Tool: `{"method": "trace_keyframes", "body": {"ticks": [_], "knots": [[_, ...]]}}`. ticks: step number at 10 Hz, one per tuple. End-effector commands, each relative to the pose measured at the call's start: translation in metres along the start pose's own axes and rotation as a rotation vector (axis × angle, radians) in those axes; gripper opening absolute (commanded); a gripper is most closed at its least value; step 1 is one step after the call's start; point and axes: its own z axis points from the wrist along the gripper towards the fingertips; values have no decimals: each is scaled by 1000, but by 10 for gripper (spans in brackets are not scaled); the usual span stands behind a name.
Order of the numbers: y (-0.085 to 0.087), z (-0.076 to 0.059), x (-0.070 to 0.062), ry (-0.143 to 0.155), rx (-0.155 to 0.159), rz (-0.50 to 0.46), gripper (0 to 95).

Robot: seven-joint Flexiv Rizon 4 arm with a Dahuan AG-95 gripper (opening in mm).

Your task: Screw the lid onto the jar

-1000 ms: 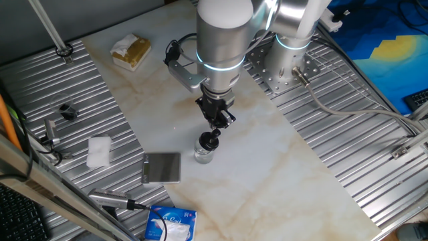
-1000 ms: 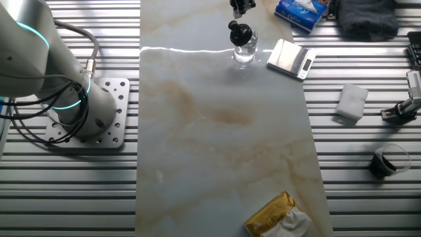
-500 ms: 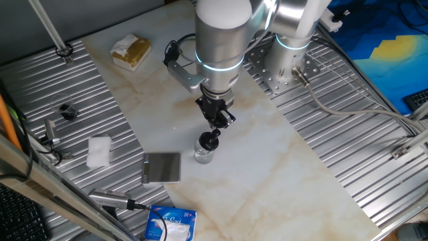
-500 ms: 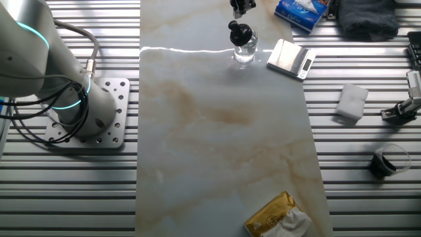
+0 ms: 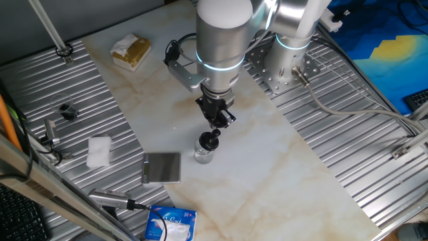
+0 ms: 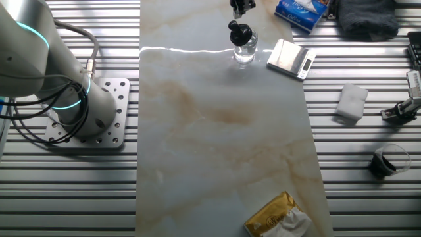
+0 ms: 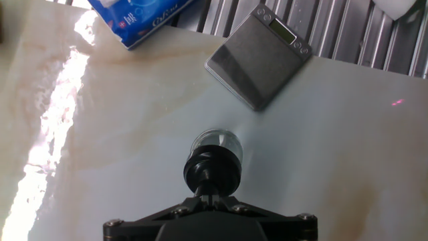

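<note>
We found almost nothing changed across the last second: in both fixed views the arm, the claw [image 5: 215, 124] and everything on the tabletop [image 5: 281, 167] sat in the same places as in the earlier frames. We took that to mean either a pause or a very slow turn of the wrist that these pictures could not show.

The small clear glass jar [image 5: 204, 154] stood upright at the centre of one fixed view, near the top edge of the other fixed view, with the small round black knobbed lid [image 5: 212, 140] sitting on its mouth. In the hand view the lid [image 7: 212, 172] lay low in the frame, directly over the jar [image 7: 217, 145], and its knob ran up into the claw's body at the bottom edge. We could not tell whether the fingers were closed on the knob or merely just above it, since the tips were hidden.

The flat grey square plate [image 7: 259, 53] lay to the upper right of the jar in the hand view, apart from it.

We judged the lid placed but could not confirm it threaded tight.
</note>
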Motion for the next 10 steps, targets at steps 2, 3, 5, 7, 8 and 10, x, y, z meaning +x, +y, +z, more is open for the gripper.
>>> {"method": "trace_keyframes", "body": {"ticks": [2, 3, 5, 7, 8, 10], "knots": [[0, 0, 0, 9, -2, 14, 0], [0, 0, 0, 14, -1, 13, 0], [0, 0, 0, 19, 1, 6, 0], [1, 0, 2, 19, 2, -5, 0], [4, -2, 10, 19, 4, -9, 0], [9, -3, 20, 18, 6, -13, 0]]}}
